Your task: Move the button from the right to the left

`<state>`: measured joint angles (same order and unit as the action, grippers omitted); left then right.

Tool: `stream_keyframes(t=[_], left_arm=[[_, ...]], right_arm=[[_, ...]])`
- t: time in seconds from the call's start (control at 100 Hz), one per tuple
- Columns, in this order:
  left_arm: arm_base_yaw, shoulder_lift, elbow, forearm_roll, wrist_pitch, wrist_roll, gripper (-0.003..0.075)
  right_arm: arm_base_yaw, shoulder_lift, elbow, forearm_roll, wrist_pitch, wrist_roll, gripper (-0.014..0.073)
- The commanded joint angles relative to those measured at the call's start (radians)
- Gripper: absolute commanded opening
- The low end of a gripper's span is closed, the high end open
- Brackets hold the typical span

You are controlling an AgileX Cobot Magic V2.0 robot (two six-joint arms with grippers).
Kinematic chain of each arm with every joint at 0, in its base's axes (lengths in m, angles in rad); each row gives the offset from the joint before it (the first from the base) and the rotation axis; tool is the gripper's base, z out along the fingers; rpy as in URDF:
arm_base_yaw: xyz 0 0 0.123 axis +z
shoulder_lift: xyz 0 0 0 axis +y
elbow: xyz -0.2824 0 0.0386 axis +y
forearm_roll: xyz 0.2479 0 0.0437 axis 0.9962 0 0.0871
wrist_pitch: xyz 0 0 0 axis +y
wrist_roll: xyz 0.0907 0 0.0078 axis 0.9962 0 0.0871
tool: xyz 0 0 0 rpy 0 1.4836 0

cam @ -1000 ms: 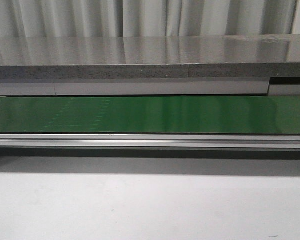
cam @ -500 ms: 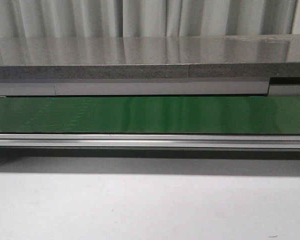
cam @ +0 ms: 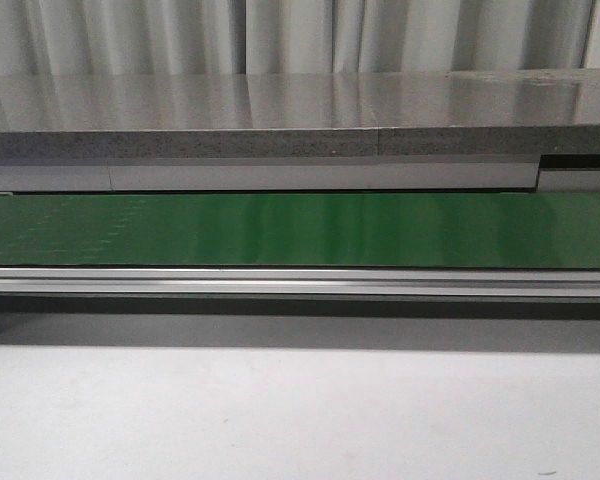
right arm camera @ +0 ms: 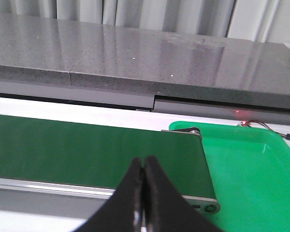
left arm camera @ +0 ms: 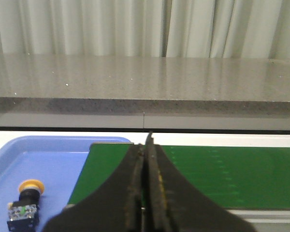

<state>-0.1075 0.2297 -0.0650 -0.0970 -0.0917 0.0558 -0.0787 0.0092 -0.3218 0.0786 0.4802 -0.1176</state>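
The button (left arm camera: 25, 204), yellow cap on a dark blocky body, lies in the blue tray (left arm camera: 53, 159) at the left end of the green belt (left arm camera: 222, 174), seen in the left wrist view. My left gripper (left arm camera: 146, 145) is shut with nothing in it, over the belt's left end and to the right of the button. My right gripper (right arm camera: 143, 164) is shut and empty above the belt (right arm camera: 87, 150) near its right end. Neither gripper shows in the front view, where the belt (cam: 300, 230) carries nothing.
A green tray (right arm camera: 251, 169) sits at the belt's right end, nothing visible in it. A grey stone-like counter (cam: 280, 115) runs behind the belt, with curtains beyond. An aluminium rail (cam: 300, 283) edges the belt's near side, with white table (cam: 300, 410) in front.
Faint light marks on the belt's surface have drifted to the left. Nothing else differs in the front view.
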Motion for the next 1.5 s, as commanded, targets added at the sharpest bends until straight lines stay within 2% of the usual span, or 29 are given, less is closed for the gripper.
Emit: stream_keyframes(t=[0.0, 0.35, 0.4, 0.43, 0.55, 1.49], left_arm=[[0.005, -0.025, 0.013, 0.064, -0.061, -0.089, -0.0020], [0.087, -0.270, 0.090, 0.097, 0.118, -0.089, -0.0020], [0.088, -0.266, 0.112, 0.097, 0.082, -0.089, -0.0020], [0.088, -0.266, 0.110, 0.097, 0.134, -0.089, -0.0020], [0.088, -0.266, 0.110, 0.097, 0.193, -0.089, -0.0020], [0.088, -0.266, 0.110, 0.097, 0.200, -0.089, -0.0020]], right_arm=[[0.000, 0.010, -0.023, 0.006, -0.083, -0.004, -0.0069], [0.000, 0.010, -0.023, 0.006, -0.083, -0.004, -0.0069], [0.000, 0.010, -0.023, 0.006, -0.083, -0.004, -0.0069], [0.000, 0.009, -0.023, 0.006, -0.082, -0.004, -0.0069], [0.000, 0.009, -0.023, 0.006, -0.083, -0.004, -0.0069], [0.000, 0.009, -0.023, 0.005, -0.083, -0.004, -0.0069]])
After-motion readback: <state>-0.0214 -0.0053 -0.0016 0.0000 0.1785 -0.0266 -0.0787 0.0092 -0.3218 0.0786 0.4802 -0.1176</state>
